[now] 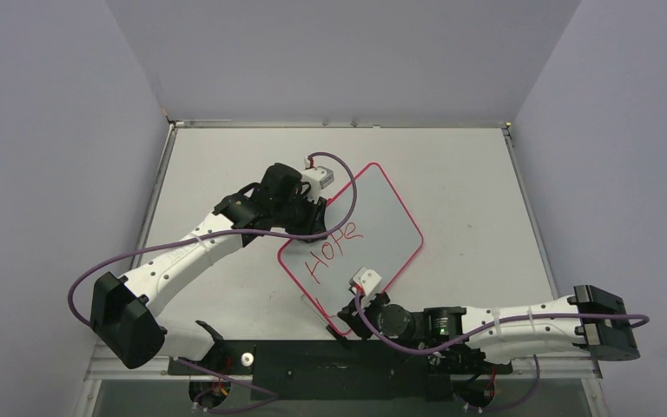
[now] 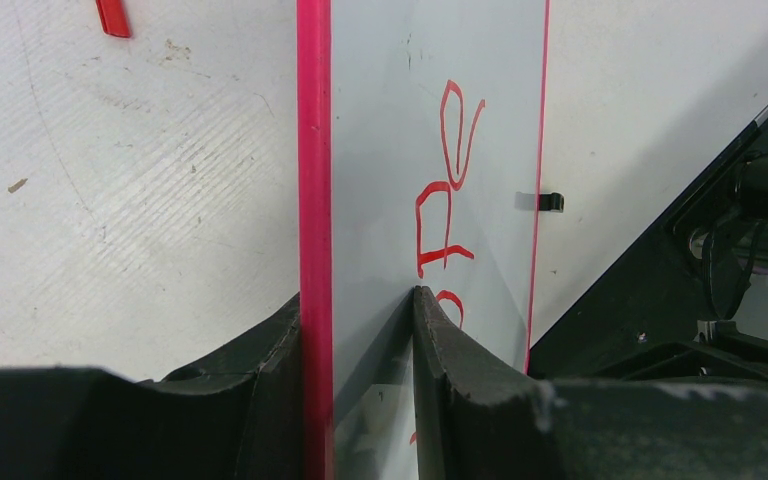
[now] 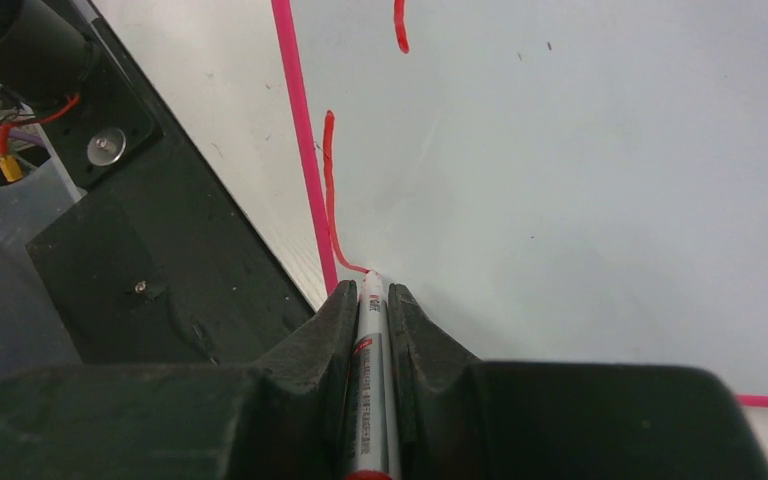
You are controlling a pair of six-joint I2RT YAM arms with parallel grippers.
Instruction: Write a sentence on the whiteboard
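Observation:
The whiteboard (image 1: 380, 228), white with a red-pink rim, lies tilted at mid table. Red letters "Hope" (image 1: 331, 248) run along its left side. My left gripper (image 1: 317, 208) is shut on the board's left edge; in the left wrist view the gripper (image 2: 358, 300) pinches the pink rim (image 2: 314, 150), with the letters (image 2: 445, 190) just beyond. My right gripper (image 1: 347, 314) is shut on a silver marker (image 3: 372, 350), its tip touching the whiteboard (image 3: 580, 170) near the bottom corner at the end of a fresh red stroke (image 3: 331, 190).
A black base plate (image 1: 347, 360) runs along the near table edge, right under the board's bottom corner. The left arm (image 1: 191, 252) lies across the left side of the table. A small red scrap (image 2: 112, 17) lies on the table beside the board.

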